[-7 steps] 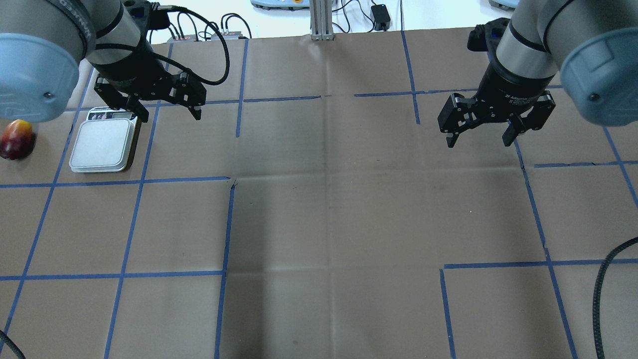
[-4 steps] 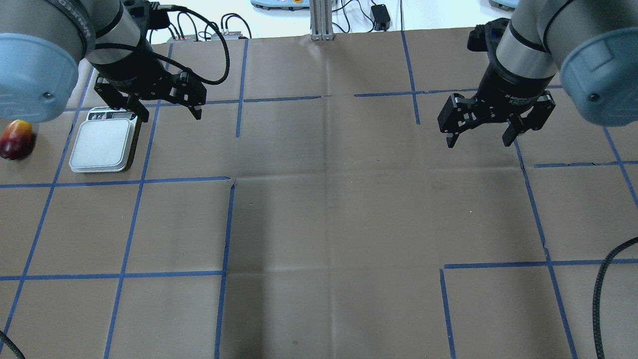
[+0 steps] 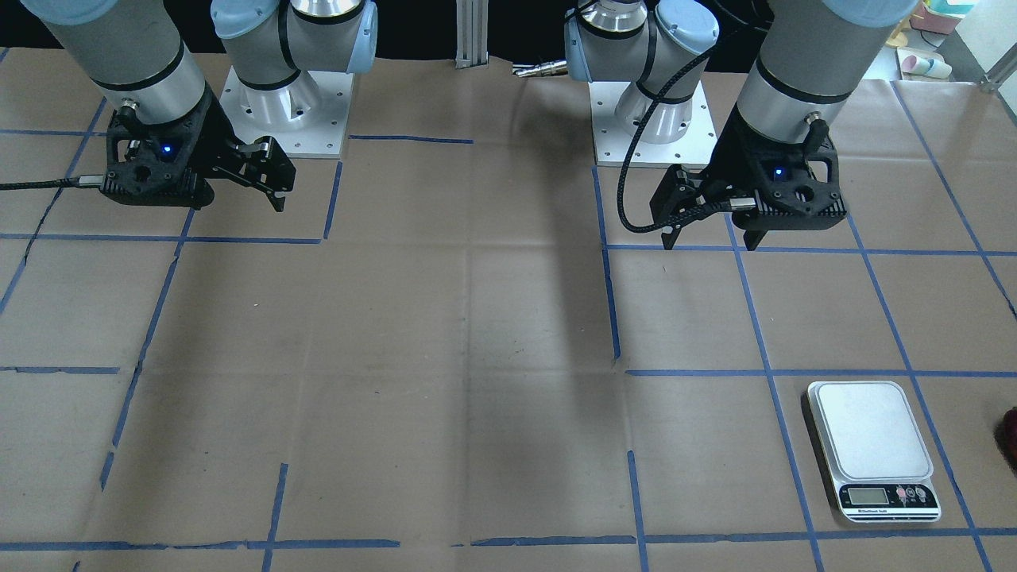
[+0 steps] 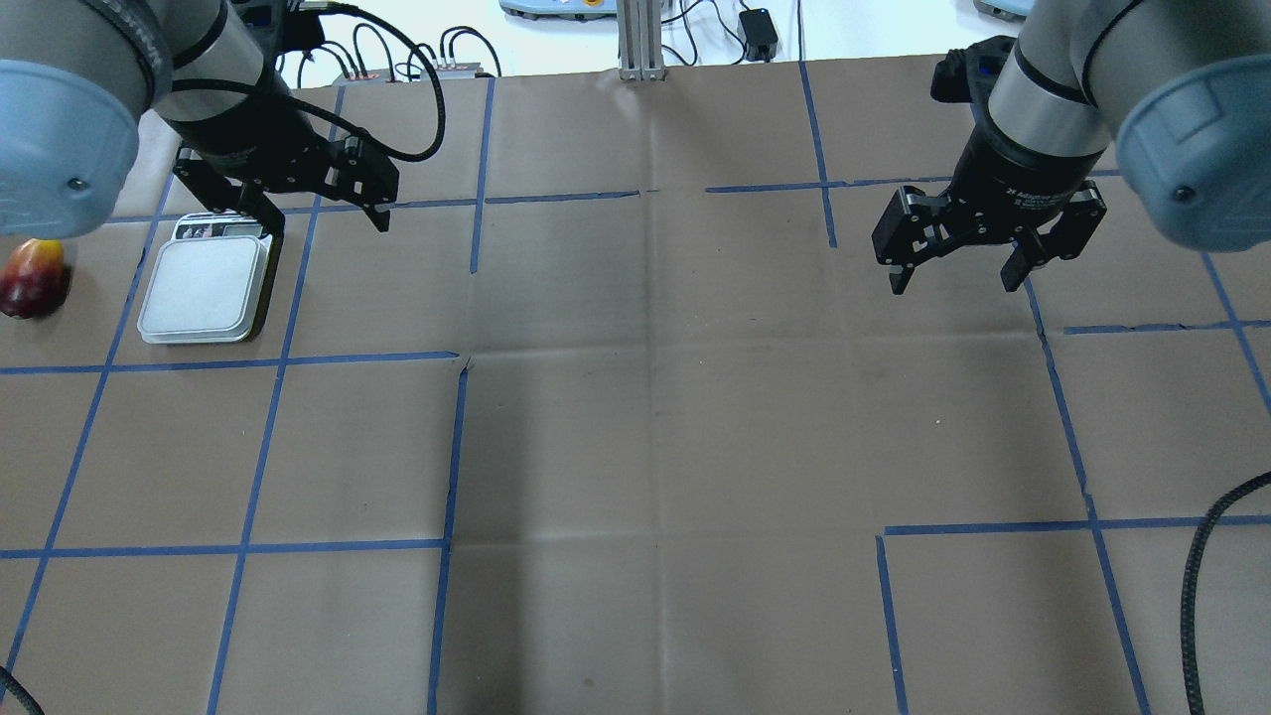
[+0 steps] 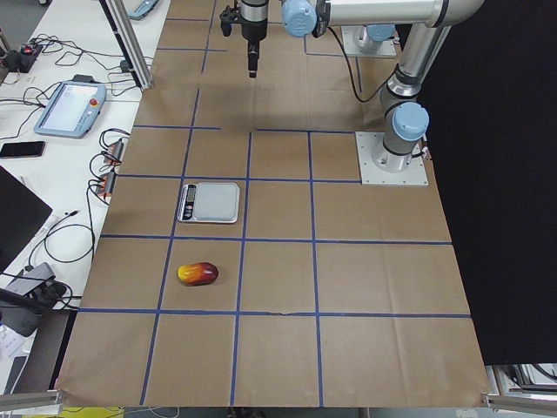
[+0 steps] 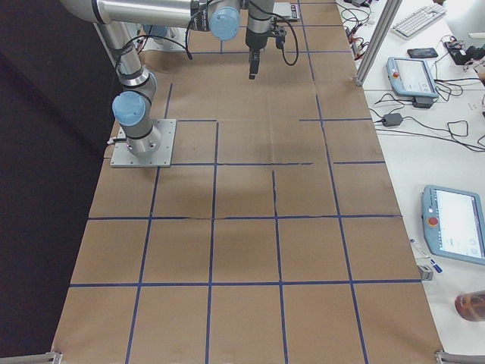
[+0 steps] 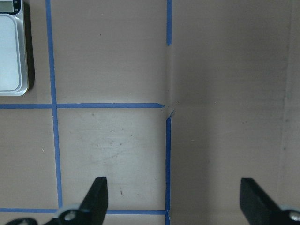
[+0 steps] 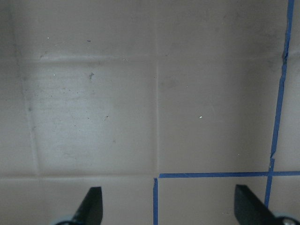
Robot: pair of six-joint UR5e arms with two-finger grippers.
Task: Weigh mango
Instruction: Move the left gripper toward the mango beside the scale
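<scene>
Brown paper ruled with a blue tape grid covers the bench (image 4: pixel 655 417), on which the mango (image 4: pixel 35 280), dark red at one end and yellow at the other, lies on its side at the robot's far left, near but not touching the white-topped kitchen scale (image 4: pixel 206 288). The left end effector (image 4: pixel 328 226) hangs above the bench off the scale's end opposite the display, fingers spread apart. The right end effector (image 4: pixel 953 286), likewise spread apart, hangs well away over the opposite side.

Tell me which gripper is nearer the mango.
Left. The left gripper hovers near the kitchen scale next to the mango; the right gripper hangs far across the table.
</scene>
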